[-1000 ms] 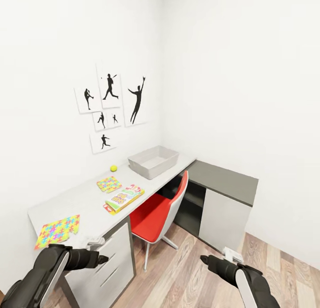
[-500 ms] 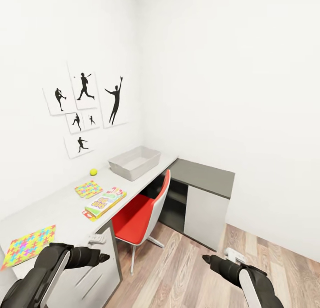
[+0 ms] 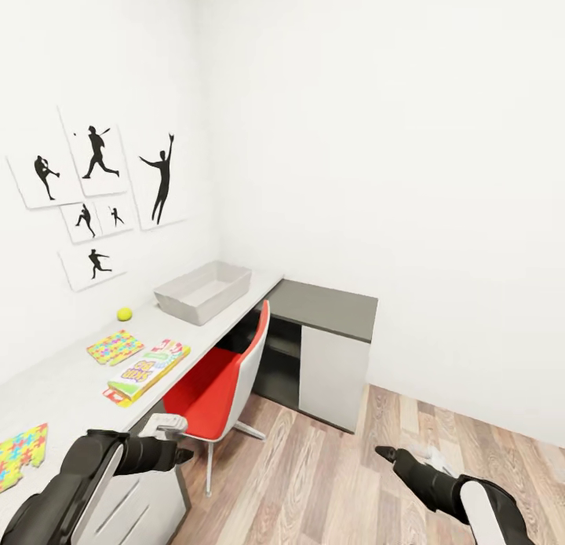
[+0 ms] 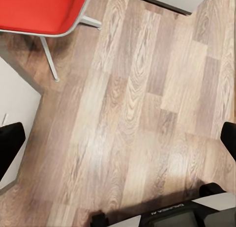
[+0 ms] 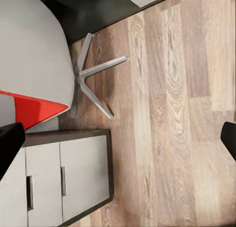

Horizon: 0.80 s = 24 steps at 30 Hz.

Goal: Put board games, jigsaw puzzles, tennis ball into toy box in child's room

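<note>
Both grippers, left [image 3: 182, 454] and right [image 3: 382, 452], hang spread and empty over the wood-plank floor [image 3: 329, 466]. On the table [image 3: 71, 372], a board game [image 3: 147, 370] lies near the toy box [image 3: 202, 292], with jigsaw puzzles [image 3: 114, 346] and tennis ball [image 3: 124, 313] beside it.

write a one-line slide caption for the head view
Robot faces the table holding toy box, tennis ball, puzzles and a board game.

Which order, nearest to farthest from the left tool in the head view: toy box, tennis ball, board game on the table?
From the left tool:
1. Board game, on the table's front part, nearest the tool.
2. Tennis ball, farther back, near the wall.
3. Toy box, at the table's far end.
</note>
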Available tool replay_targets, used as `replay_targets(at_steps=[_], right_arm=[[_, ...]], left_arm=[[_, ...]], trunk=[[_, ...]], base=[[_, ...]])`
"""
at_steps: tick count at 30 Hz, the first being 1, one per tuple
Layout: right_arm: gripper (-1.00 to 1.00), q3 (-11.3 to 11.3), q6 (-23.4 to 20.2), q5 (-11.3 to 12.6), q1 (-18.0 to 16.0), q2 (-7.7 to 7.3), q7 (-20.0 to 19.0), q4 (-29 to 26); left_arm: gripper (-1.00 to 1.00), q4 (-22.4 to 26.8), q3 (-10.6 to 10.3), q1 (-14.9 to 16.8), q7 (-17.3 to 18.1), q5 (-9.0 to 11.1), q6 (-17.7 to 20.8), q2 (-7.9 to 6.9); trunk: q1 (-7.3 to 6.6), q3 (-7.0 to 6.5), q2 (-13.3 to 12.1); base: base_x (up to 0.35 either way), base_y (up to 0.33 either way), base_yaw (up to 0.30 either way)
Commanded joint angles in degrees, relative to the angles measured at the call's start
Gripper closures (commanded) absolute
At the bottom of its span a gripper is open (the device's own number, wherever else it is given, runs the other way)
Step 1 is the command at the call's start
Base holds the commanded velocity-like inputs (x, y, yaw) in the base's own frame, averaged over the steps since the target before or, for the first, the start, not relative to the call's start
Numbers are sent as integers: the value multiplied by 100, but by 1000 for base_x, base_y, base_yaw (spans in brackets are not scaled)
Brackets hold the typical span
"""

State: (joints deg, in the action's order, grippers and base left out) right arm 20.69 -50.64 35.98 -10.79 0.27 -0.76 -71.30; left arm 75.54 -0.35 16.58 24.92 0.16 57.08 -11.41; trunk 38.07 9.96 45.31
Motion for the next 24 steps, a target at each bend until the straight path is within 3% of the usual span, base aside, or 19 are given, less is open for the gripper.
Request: replay_targets(at_steps=[1, 7, 24], right_arm=[[-100, 40, -36, 33, -5, -19, -9, 2], [-100, 131, -55, 122, -1, -95, -11, 16], [-100, 154, -52, 149, 2, -114, -19, 19]], left_arm=[[-100, 6, -3, 3, 8, 1, 26, -5], [-100, 7, 15, 3, 8, 1, 20, -34], [-100, 5, -19, 3, 2, 1, -103, -43]], trunk=[[1, 9, 7], [1, 9, 7], [1, 9, 7]], base=[[0, 0, -280], [0, 0, -280], [0, 0, -280]])
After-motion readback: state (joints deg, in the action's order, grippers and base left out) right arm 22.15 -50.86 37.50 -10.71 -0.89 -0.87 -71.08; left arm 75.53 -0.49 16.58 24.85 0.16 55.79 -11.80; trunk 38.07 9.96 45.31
